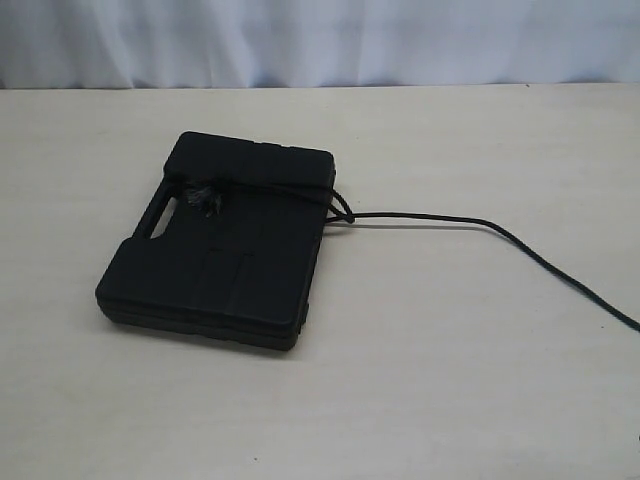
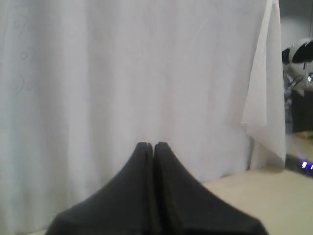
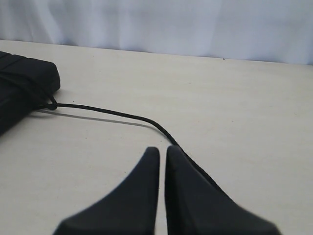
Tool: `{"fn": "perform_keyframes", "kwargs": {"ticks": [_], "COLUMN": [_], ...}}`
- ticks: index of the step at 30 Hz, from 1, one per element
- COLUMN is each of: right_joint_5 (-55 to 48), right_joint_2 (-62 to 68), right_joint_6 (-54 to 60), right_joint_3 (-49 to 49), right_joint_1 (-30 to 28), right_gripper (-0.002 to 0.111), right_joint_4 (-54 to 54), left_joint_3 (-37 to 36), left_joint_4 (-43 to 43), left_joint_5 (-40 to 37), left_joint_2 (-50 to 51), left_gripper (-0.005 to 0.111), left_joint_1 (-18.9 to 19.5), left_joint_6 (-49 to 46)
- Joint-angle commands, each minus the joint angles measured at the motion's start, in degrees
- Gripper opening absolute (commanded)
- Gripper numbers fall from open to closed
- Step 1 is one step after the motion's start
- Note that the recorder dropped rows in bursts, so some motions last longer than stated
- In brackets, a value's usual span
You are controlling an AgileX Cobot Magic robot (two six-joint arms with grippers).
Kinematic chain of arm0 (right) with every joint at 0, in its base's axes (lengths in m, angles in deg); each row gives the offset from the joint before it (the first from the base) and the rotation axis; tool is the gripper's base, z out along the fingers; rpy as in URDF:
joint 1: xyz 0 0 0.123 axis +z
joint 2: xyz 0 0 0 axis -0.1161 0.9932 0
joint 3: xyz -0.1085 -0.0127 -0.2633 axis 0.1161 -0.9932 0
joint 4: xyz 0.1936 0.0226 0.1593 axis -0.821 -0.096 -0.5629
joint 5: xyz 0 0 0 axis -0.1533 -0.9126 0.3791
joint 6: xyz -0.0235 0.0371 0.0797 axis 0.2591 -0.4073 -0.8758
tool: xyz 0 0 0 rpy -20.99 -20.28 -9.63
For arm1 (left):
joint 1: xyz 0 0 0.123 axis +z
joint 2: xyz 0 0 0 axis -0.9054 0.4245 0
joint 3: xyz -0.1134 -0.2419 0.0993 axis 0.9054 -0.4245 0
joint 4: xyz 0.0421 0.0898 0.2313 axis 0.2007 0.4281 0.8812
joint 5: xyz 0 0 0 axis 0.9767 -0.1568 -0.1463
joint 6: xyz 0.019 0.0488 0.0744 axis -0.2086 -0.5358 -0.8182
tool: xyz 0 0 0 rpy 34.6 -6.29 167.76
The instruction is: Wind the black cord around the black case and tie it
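The black case [image 1: 220,260] lies flat on the table, left of centre. The black cord [image 1: 430,216] crosses its far end, its frayed tuft [image 1: 203,196] resting on the lid beside the handle slot [image 1: 155,215]. At the case's right edge sits a small knot [image 1: 343,213], from which the cord trails off to the right. Neither gripper shows in the exterior view. My right gripper [image 3: 163,149] is shut but for a thin slit, with nothing between its fingers. The cord [image 3: 107,113] runs from the case [image 3: 19,88] and passes beside one finger. My left gripper [image 2: 153,145] is shut, holding nothing and facing a curtain.
The pale table [image 1: 450,350] stretches around the case on all sides. A white curtain [image 1: 320,40] hangs along its far edge. In the left wrist view the curtain [image 2: 122,73] fills most of the picture, with dark equipment [image 2: 298,63] past its edge.
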Motion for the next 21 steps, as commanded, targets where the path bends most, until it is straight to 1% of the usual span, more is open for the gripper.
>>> {"fn": "perform_keyframes", "kwargs": {"ticks": [1,2,4,7,8,9,12,14,18,20,21], "right_joint_5": [-0.1,-0.1,-0.1,-0.1,-0.1,-0.1,-0.1,-0.1,-0.1,-0.1,-0.1], "right_joint_2": [-0.3,-0.3,-0.3,-0.3,-0.3,-0.3,-0.3,-0.3,-0.3,-0.3,-0.3], "right_joint_6": [0.3,0.3,0.3,0.3,0.2,0.2,0.2,0.2,0.2,0.2,0.2], "right_joint_3": [-0.1,-0.1,-0.1,-0.1,-0.1,-0.1,-0.1,-0.1,-0.1,-0.1,-0.1], "right_joint_1": [-0.5,-0.5,-0.5,-0.5,-0.5,-0.5,-0.5,-0.5,-0.5,-0.5,-0.5], "right_gripper": [0.004,0.004,0.004,0.004,0.004,0.004,0.004,0.004,0.004,0.004,0.004], "right_joint_4": [0.0,0.0,0.0,0.0,0.0,0.0,0.0,0.0,0.0,0.0,0.0], "left_joint_3": [-8.3,-10.7,-16.5,-22.6,-23.9,-25.8,-26.0,-26.0,-26.0,-26.0,-26.0], "left_joint_4": [8.7,9.9,11.3,12.3,12.4,13.1,13.7,13.8,13.4,14.2,15.6], "left_joint_5": [-8.9,-7.8,-2.6,4.8,5.3,5.3,5.3,2.2,-0.3,-5.6,-6.9], "left_joint_2": [-8.8,-10.9,-15.5,-15.5,-15.5,-15.5,-15.5,-15.5,-15.5,-15.5,-15.5], "left_gripper": [0.0,0.0,0.0,0.0,0.0,0.0,0.0,0.0,0.0,0.0,0.0], "left_joint_1": [6.5,8.2,11.1,13.2,13.5,13.7,13.7,13.7,13.7,13.7,13.7], "left_joint_6": [-1.1,-1.1,-1.1,-1.1,-1.1,-1.1,-1.1,-1.1,-0.5,0.1,1.7]}}
